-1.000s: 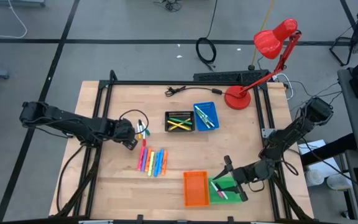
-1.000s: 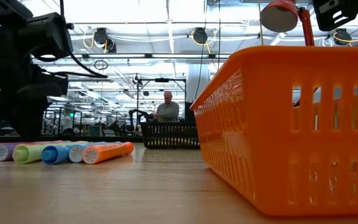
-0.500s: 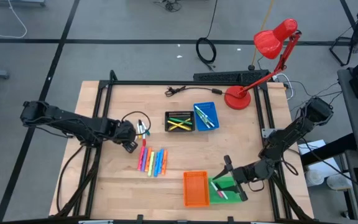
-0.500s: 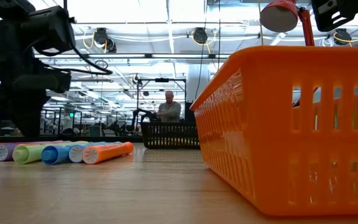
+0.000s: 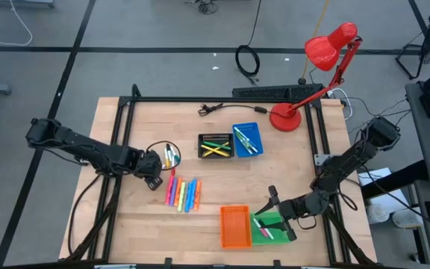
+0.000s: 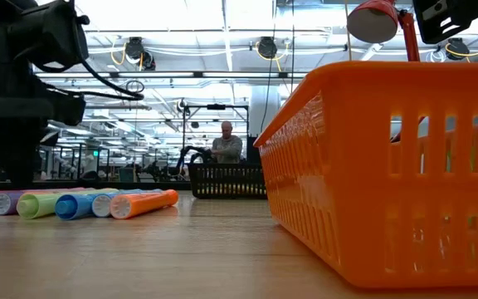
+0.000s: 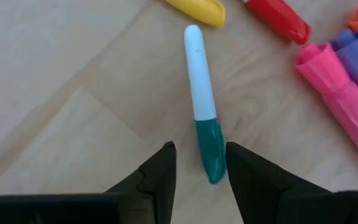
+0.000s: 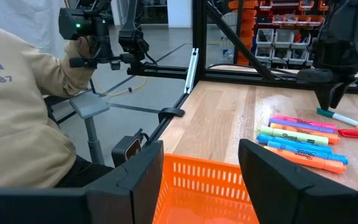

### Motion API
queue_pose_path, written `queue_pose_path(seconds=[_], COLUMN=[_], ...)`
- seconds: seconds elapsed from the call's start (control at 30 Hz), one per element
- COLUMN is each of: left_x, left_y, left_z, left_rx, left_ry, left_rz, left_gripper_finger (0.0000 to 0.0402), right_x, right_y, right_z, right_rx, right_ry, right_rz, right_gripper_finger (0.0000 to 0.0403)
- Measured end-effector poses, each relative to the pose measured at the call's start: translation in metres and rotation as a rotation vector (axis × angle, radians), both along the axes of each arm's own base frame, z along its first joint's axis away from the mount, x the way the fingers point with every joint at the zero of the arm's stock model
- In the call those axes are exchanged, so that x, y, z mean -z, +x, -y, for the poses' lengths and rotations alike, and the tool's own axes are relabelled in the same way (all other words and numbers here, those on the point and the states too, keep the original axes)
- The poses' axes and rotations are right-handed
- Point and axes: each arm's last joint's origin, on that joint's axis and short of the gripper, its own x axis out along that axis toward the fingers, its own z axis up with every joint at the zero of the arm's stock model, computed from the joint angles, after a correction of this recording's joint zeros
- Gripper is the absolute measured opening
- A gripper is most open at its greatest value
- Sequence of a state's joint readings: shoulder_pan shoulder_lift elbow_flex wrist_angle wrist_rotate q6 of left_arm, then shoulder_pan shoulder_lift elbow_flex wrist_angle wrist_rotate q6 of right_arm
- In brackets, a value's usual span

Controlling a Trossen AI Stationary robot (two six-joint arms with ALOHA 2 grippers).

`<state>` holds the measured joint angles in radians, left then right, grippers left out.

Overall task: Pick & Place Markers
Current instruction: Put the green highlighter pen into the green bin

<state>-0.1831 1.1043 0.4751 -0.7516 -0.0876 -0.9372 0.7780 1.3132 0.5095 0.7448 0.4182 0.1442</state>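
Markers (image 5: pixel 182 193) lie in a row beside the orange tray (image 5: pixel 234 225). Left gripper (image 7: pixel 199 174) hangs open straddling a white-and-teal marker's (image 7: pixel 202 111) cap end; off-centre closing could flick it. Right gripper (image 8: pixel 199 169) waits open over the tray.

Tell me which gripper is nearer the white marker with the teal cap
Left. The left gripper hovers right over the white marker with the teal cap, fingers open astride its cap. The right gripper waits far off at the green plastic tray.

The left gripper (image 5: pixel 154 179) hangs at nine o'clock beside the row of markers (image 5: pixel 183 194). The right gripper (image 5: pixel 273 196) sits at five o'clock, over the green tray (image 5: pixel 276 226), next to the orange tray (image 5: pixel 235 226).
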Motion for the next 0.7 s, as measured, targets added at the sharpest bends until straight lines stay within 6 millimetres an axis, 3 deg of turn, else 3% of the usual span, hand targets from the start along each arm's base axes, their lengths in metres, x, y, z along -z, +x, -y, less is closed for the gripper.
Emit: queue_pose_path(seconds=[0.53,0.7], left_x=[0.024,0.023], left_y=[0.017,0.016], left_z=[-0.004,-0.004], left_rx=[0.096,0.082], left_ry=[0.037,0.019], left_rz=[-0.114,-0.110], left_gripper_finger=[0.0144,0.0088], right_x=[0.000,0.002], right_y=[0.000,0.000], right_z=[0.000,0.000], right_rx=[0.000,0.000], right_ry=[-0.003,-0.012], right_rz=[-0.004,-0.012], right_gripper_finger=[0.0196,0.0196])
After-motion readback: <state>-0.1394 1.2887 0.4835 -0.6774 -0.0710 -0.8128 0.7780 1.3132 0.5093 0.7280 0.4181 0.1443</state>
